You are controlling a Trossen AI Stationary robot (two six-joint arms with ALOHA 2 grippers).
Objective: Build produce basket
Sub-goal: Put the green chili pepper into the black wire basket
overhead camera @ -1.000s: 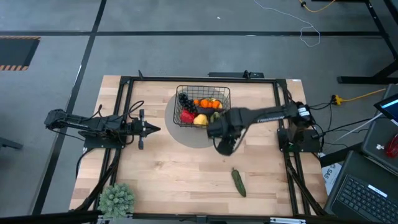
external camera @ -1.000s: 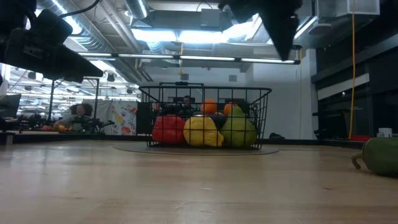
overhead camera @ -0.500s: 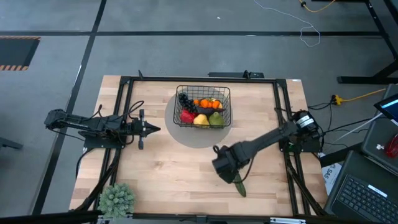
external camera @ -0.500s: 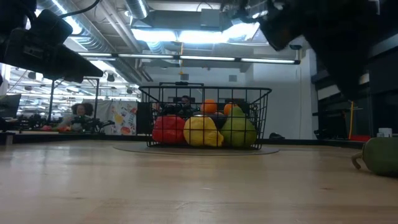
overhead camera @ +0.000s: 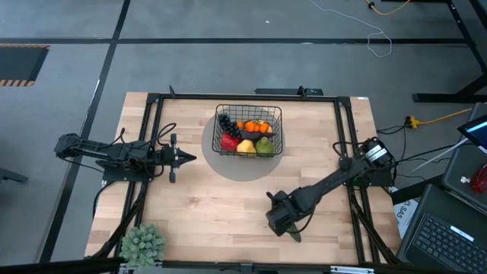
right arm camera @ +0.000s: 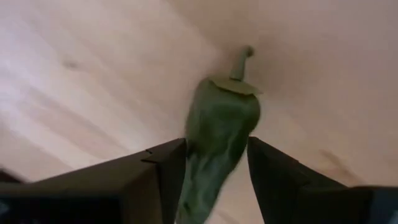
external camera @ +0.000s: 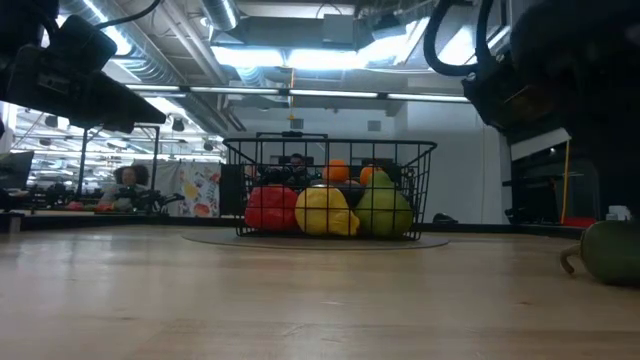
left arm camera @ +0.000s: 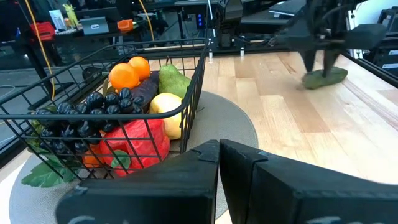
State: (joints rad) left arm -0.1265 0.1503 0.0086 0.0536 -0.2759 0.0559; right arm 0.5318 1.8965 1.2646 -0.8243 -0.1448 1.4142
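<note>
High view: the right gripper (overhead camera: 284, 223) has swung away from beside the basket (overhead camera: 249, 131) over the last second and now sits low at the near right of the table (overhead camera: 205, 205), over the green pepper (overhead camera: 294, 235), which has not moved. The left gripper (overhead camera: 185, 158) is unchanged, left of the basket, fingers pressed together. One basket, on one grey round mat (overhead camera: 237, 164); one bushy plant (overhead camera: 142, 243) at the near left corner.

Low view: the right arm now fills the upper right, above the green pepper. In the basket (external camera: 330, 190) show one red piece, one yellow, one green, two oranges.

Left wrist view: closed fingers (left arm camera: 205, 171) point at the basket (left arm camera: 112, 106) — grapes, two oranges, red pepper, lemon inside.

Right wrist view: spread fingers (right arm camera: 158, 171) flank the green pepper — whether they touch it, I cannot tell.
</note>
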